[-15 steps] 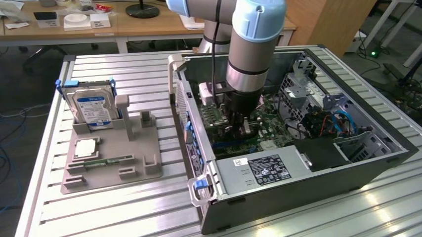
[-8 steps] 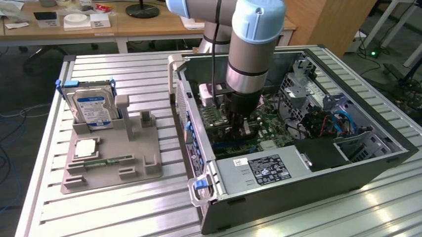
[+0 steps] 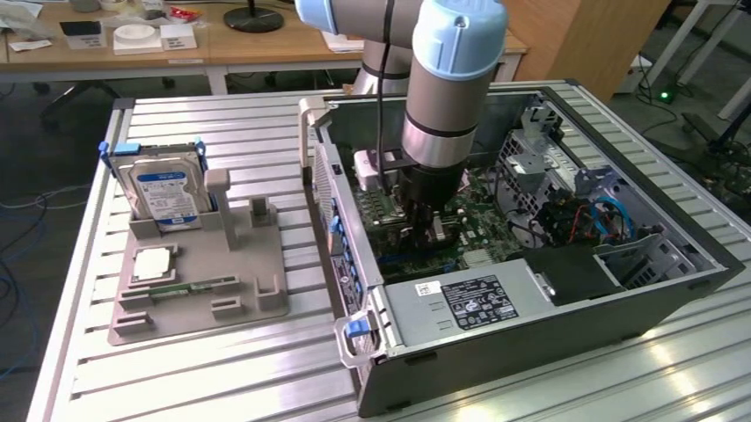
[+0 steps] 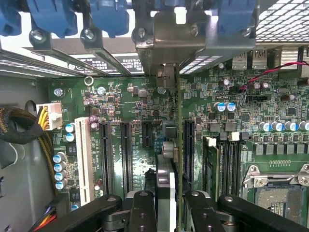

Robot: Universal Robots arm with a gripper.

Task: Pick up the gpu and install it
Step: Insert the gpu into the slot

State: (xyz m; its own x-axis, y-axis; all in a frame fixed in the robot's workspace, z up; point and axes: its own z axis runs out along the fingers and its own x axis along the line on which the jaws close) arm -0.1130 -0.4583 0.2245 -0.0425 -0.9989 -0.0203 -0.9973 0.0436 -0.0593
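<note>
Pinching the gpu edge-on with the gripper, fingers pressed on both faces, down inside the case and just over the motherboard. Cannot tell whether seated yet or just above the board. Judged risky first at the bottom edge: sits close beside a black slot, and if pushed down a little off line could grind on the slot wall or flex the card. Could also slip in the grip, being held on a thin edge under downward load. Tight on one side, with the memory stick near and clips proud of it; roomier on the other, across empty slots to the white slot. Farther on, watch the bracket, up against the rear openings under the blue latches: might catch on a divider and tip the card. Keep off the cable bundle at the board's edge. Little sideways room in the exterior view between the case's rear wall and the power supply; open upward and toward the drive bay. Well apart on the table, beyond the wall: hard drive on its holder.
</note>
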